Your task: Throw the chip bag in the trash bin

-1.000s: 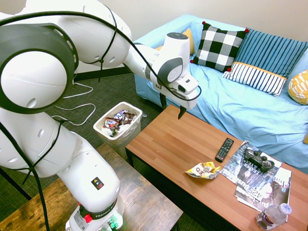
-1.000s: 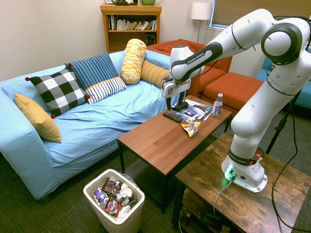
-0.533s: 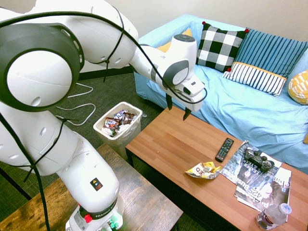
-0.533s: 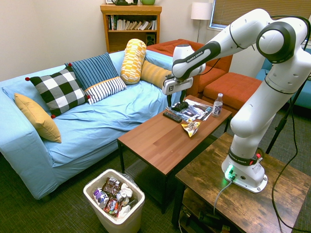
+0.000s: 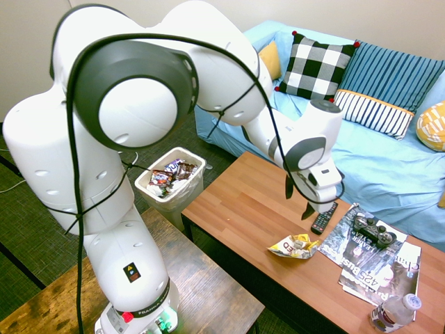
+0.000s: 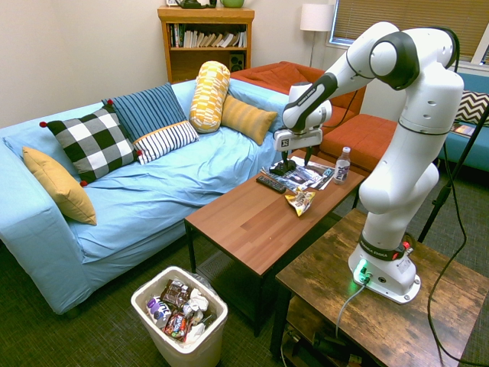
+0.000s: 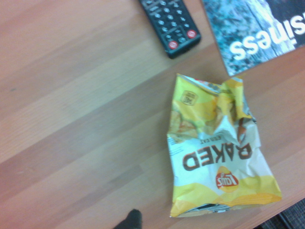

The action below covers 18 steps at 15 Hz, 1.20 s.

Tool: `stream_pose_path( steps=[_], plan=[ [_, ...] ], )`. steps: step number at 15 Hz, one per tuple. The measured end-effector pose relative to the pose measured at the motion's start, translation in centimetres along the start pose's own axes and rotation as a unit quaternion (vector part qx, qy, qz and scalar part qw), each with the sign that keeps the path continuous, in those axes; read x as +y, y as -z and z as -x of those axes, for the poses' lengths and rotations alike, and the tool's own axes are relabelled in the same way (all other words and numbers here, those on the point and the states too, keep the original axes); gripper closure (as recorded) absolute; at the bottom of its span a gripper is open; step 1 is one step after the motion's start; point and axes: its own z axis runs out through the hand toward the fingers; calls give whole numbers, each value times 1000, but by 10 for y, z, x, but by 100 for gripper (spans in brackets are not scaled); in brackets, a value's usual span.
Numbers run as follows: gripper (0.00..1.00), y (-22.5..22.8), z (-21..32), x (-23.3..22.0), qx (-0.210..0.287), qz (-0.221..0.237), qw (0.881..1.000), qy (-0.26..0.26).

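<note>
The small, crumpled yellow-and-white foil chip bag point(image 5: 295, 245) lies flat on the reddish-brown wooden coffee table point(image 5: 243, 202), near the table's front edge, with nothing gripping it. The white arm's two-finger gripper point(image 5: 297, 200) points straight down above the tabletop, its dark jaws standing apart and empty; the bag sits on the wood below them and a little toward the table's front edge, clear of both fingertips. In the wrist view the bag point(image 7: 217, 152) fills the right-hand part of the picture, its brown lettering upside down, with bare wood across most of the rest. A black remote control point(image 5: 324, 216) lies just beside the bag on the side toward the light-blue sofa point(image 5: 361, 156), and glossy magazines point(image 5: 375, 268) with a dark game controller point(image 5: 372, 229) on top rest close by. The small white rectangular trash bin point(image 5: 172, 182), lined with white plastic and holding colourful wrappers, stands on the dark carpet off the table's far end, well apart from the bag.
</note>
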Motion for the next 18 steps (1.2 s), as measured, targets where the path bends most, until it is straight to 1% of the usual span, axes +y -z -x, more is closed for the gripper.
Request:
stream_pose_path(
  steps=[3, 7, 10, 14, 15, 18],
  plan=[
    [0, -42, -23, 8, -26, 22, 999, -11],
    [0, -99, -47, 0, -57, 41, 997, -18],
    [0, -131, -64, -7, -61, 59, 996, -28],
    [0, -165, -70, -20, -68, 74, 995, -27],
    [100, -170, -70, -23, -68, 75, 995, -26],
    [100, -180, -73, -29, -73, 75, 994, -24]
  ],
)
